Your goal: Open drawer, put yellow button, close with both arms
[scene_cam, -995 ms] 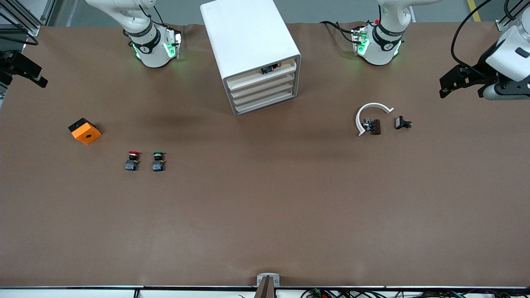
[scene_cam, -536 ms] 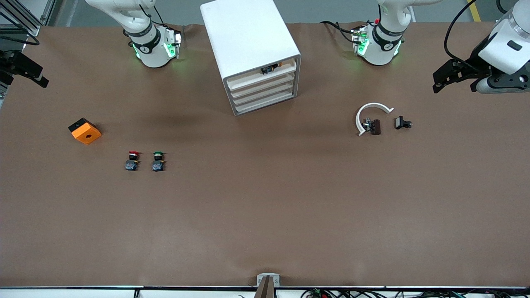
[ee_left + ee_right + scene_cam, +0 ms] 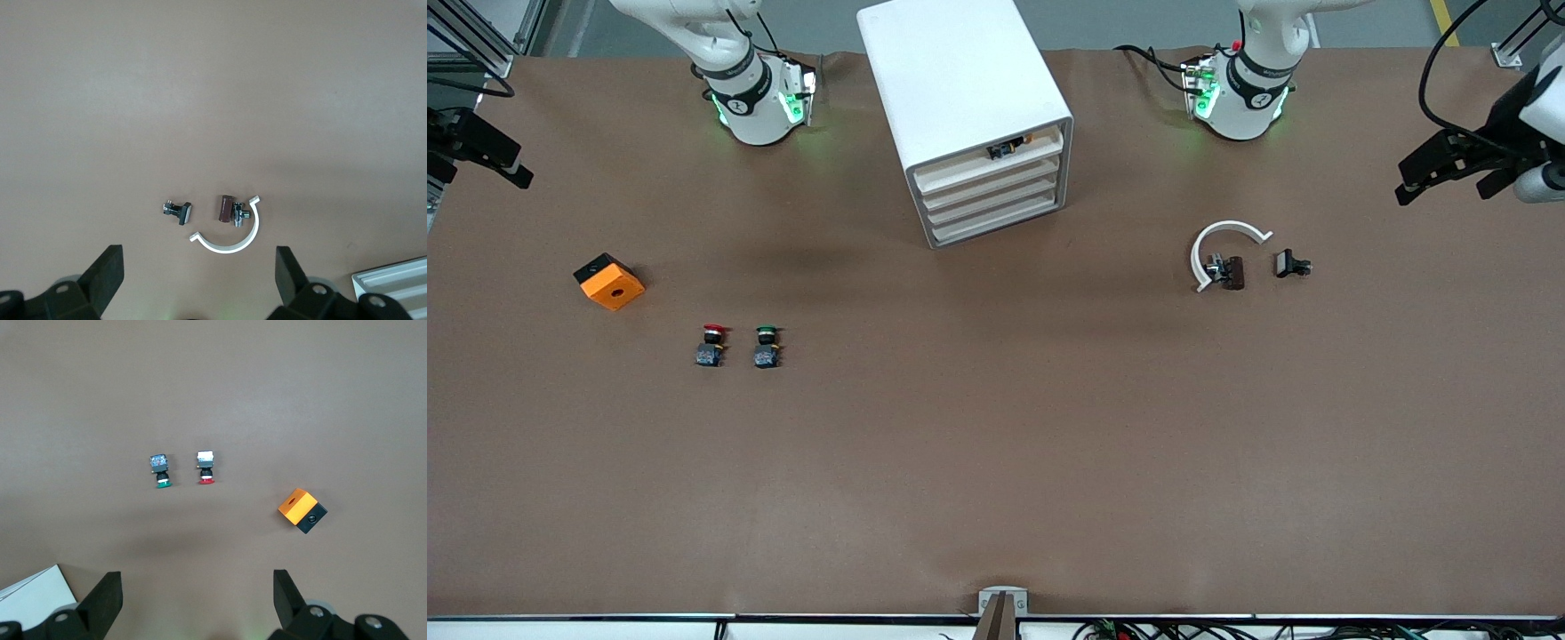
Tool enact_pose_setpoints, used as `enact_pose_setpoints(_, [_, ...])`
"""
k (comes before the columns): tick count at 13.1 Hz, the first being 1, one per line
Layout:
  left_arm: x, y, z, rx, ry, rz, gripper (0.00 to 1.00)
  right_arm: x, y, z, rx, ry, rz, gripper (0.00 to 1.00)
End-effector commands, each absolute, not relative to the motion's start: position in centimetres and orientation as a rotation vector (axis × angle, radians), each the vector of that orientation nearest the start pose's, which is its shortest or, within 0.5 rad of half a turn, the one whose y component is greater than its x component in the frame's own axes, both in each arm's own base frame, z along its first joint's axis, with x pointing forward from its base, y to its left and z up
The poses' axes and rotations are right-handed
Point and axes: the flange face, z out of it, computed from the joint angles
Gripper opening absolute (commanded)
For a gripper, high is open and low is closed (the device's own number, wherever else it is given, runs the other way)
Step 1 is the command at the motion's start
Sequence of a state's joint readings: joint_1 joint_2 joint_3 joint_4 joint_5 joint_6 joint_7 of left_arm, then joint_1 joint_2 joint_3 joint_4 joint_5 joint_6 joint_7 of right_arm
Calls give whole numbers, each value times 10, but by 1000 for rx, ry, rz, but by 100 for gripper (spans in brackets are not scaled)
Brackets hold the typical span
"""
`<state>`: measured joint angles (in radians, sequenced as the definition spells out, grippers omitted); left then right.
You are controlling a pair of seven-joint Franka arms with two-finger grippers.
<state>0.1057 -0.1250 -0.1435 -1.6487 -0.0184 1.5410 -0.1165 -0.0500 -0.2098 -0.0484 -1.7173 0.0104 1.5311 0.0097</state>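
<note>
The white cabinet [image 3: 960,80] stands between the two arm bases. Its top drawer [image 3: 960,175] is pulled out beyond the three trays below it. In that drawer lies the yellow button [image 3: 1007,148], on its side. My left gripper [image 3: 1445,169] hangs open and holding nothing over the table's margin at the left arm's end; its wrist view shows the wide-set fingers [image 3: 107,277] above three parts lying on the table. My right gripper [image 3: 480,153] hangs open over the table's edge at the right arm's end, its fingers [image 3: 107,597] likewise apart and holding nothing.
Toward the right arm's end lie an orange box [image 3: 609,281], a red-capped button [image 3: 711,345] and a green-capped button [image 3: 766,346]. Toward the left arm's end lie a white curved piece [image 3: 1223,242], a brown part [image 3: 1232,272] and a small black clip [image 3: 1291,264].
The left gripper first shifted toward the cabinet, then swung back toward the left arm's end of the table. The right gripper has barely moved. Nothing on the table has shifted.
</note>
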Motion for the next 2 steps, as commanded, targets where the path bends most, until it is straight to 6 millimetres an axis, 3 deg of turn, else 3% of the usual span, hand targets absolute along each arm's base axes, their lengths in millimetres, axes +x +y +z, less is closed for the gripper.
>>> enact_pose_setpoints(1, [521,-28,652,-3133,-116,5,100,474,-42,664,-3150,126,-57,100])
enact_pose_setpoints(2, [521,-27,650,-3133,-118,10,100,474,-42,664,-3152,126,-57,100])
